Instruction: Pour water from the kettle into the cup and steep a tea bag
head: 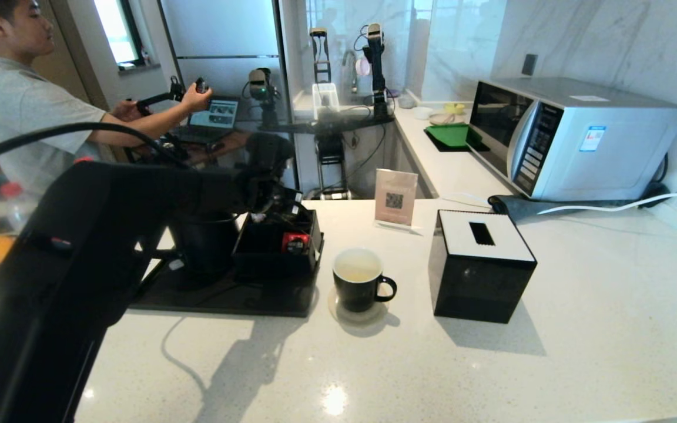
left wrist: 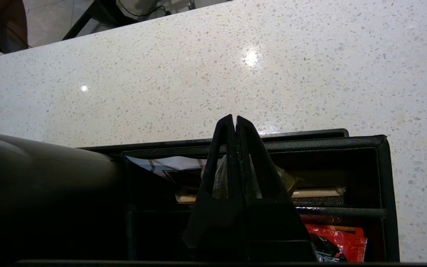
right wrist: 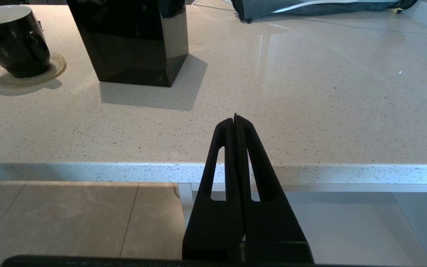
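Observation:
The black cup (head: pixel 359 284) stands on a coaster at the counter's middle, with pale yellowish water (head: pixel 357 271) inside; it also shows as the cup (right wrist: pixel 13 37). The matte-black kettle (head: pixel 206 244) sits on a black tray, half hidden by my left arm (head: pixel 138 205). My left gripper (left wrist: pixel 235 120) reaches down into the black organizer box (left wrist: pixel 328 142) and is shut, with the mesh tea bag (left wrist: pixel 219 178) showing on both sides of its fingers. The pinch itself is hidden. My right gripper (right wrist: pixel 235 118) is shut and empty just off the counter's front edge.
A black tissue box (head: pixel 479 264) stands just right of the cup. A red packet (left wrist: pixel 339 241) lies in the organizer's nearer compartment. A QR sign (head: pixel 396 202), a microwave (head: pixel 573 135) and a cable lie further back. A person sits at the far left.

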